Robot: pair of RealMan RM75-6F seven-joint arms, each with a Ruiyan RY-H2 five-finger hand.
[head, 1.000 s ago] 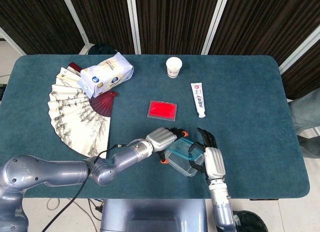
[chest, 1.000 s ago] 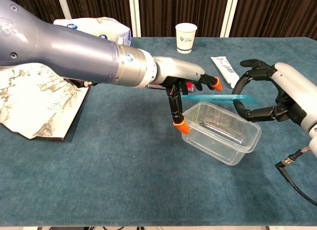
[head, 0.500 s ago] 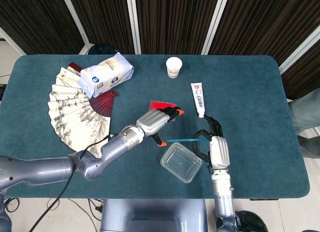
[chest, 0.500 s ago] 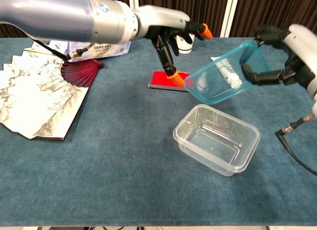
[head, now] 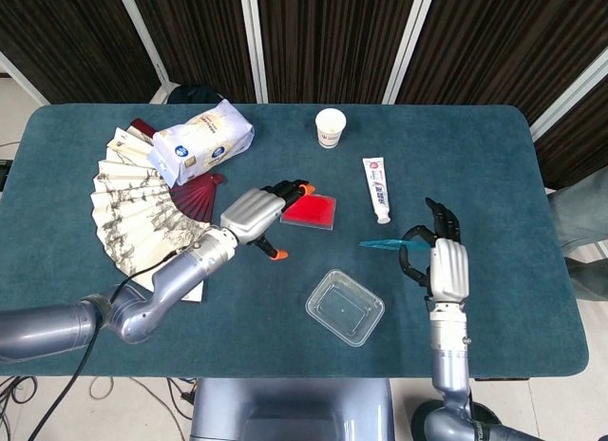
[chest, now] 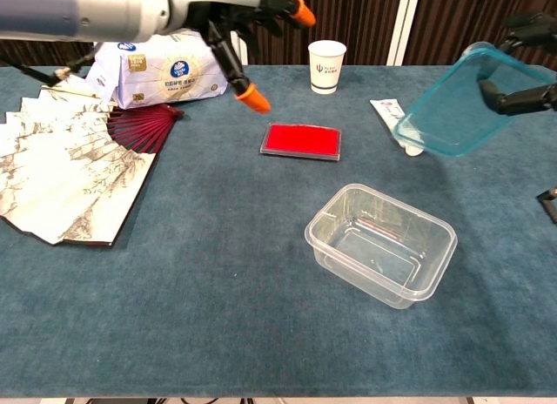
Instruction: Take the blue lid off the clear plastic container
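Observation:
The clear plastic container (head: 344, 307) (chest: 381, 244) stands uncovered and empty on the blue table, near the front middle. Its blue lid (chest: 466, 102) (head: 393, 242) is in the air to the right of it, tilted up, and my right hand (head: 443, 256) (chest: 526, 80) grips it by its far edge. My left hand (head: 264, 213) (chest: 239, 19) hangs above the table to the left of the container, its orange-tipped fingers spread and nothing in them.
A red flat case (head: 308, 209) (chest: 301, 140) lies behind the container. A toothpaste tube (head: 377, 188) and a paper cup (head: 330, 127) are further back. A paper fan (head: 142, 213) and a white bag (head: 201, 141) fill the left side.
My right hand has lifted the lid off the container and carried it up and to the right. My left hand has moved away from the container and drawn back to the left.

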